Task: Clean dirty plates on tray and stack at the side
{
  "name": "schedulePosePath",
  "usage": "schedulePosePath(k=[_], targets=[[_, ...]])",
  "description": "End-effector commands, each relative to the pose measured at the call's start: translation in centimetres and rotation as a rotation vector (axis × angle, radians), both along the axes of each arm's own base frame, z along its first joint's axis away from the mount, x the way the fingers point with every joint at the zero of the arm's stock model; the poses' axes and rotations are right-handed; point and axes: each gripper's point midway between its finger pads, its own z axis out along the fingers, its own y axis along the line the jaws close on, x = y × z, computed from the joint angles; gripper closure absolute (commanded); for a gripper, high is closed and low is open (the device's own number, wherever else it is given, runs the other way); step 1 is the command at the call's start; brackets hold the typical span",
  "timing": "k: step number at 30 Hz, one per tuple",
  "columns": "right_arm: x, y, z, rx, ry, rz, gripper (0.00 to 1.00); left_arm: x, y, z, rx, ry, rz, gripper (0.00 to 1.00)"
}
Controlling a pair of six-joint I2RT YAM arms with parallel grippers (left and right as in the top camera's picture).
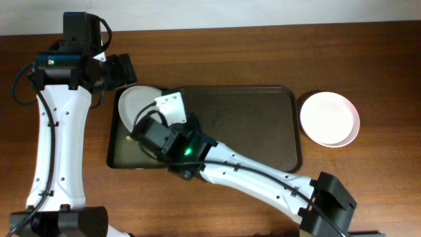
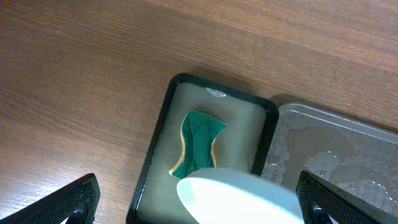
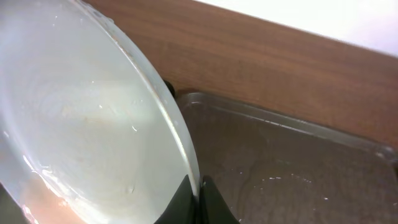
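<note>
Plate (image 3: pixel 81 112): tilted over left end of tray (image 1: pixel 263 131), rim pinched by right pincer (image 3: pixel 198 199). Left pincer (image 2: pixel 202 208): spread, empty, above sponge (image 2: pixel 198 143). Risk: thin edge hold, wet surface; plate may slip and drop onto tray

**A Sponge in a Little Black Tray**

The table (image 1: pixel 263 52) is brown wood with long lines running across it. At 12 o'clock, seen from above, a white strip (image 1: pixel 263 12) runs along its far edge.

The left wrist view shows a small black tray (image 2: pixel 160 130) sitting flat on the wood. Its inside looks pale and grey. A tiny mark (image 2: pixel 216 93) sits at the tray's 12 o'clock end. A sponge (image 2: pixel 199 140) lies inside, near the middle. It is green on top, with a yellow edge at its 9 o'clock side. Its lower end is hidden.
</note>
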Motion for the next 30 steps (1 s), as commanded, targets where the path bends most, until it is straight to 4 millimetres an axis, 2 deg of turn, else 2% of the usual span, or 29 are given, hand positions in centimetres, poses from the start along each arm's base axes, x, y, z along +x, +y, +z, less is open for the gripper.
schedulePosePath(k=[1, 5, 12, 16, 18, 20, 21, 23, 24, 25, 26, 27, 30], targets=[[-0.6, 0.5, 2.5, -0.036, -0.1, -0.003, 0.96, 0.1, 0.0, 0.0, -0.008, -0.003, 0.009, 0.01], [-1.0, 0.3, 3.5, -0.078, -0.166, -0.024, 0.96, 0.1, 0.0, 0.0, -0.008, -0.003, 0.008, 0.01], [-2.2, 1.6, 4.2, -0.087, -0.208, 0.003, 0.96, 0.1, 0.0, 0.0, -0.008, -0.003, 0.009, 0.0], [-2.0, 1.4, 4.0, -0.101, -0.22, -0.011, 0.96, 0.1, 0.0, 0.0, -0.008, -0.003, 0.007, 0.01], [-1.6, 0.5, 4.5, -0.156, -0.262, -0.045, 0.96, 0.1, 0.0, 0.0, -0.008, -0.003, 0.009, 0.0], [-1.5, 1.5, 4.1, -0.099, -0.236, -0.018, 0.96, 0.1, 0.0, 0.0, -0.008, -0.003, 0.008, 0.01], [-1.5, 1.6, 4.2, -0.128, -0.239, -0.001, 0.96, 0.1, 0.0, 0.0, -0.008, -0.003, 0.009, 0.01], [-0.9, -0.2, 4.9, -0.213, -0.284, -0.052, 0.96, 0.1, 0.0, 0.0, -0.008, -0.003, 0.008, 0.01], [-0.6, 0.1, 4.5, -0.164, -0.262, -0.052, 0.96, 0.1, 0.0, 0.0, -0.008, -0.003, 0.008, 0.01], [-0.7, 1.2, 3.7, -0.125, -0.209, 0.004, 0.96, 0.1, 0.0, 0.0, -0.008, -0.003, 0.008, 0.01], [-1.0, 1.7, 3.1, -0.141, -0.179, 0.056, 0.96, 0.1, 0.0, 0.0, -0.008, -0.003, 0.009, 0.01], [-1.1, 1.3, 2.9, -0.17, -0.172, 0.059, 0.96, 0.1, 0.0, 0.0, -0.008, -0.003, 0.009, 0.01], [-0.8, 1.9, 1.3, -0.034, -0.066, 0.062, 0.96, 0.1, 0.0, 0.0, -0.008, -0.003, 0.009, 0.01]])
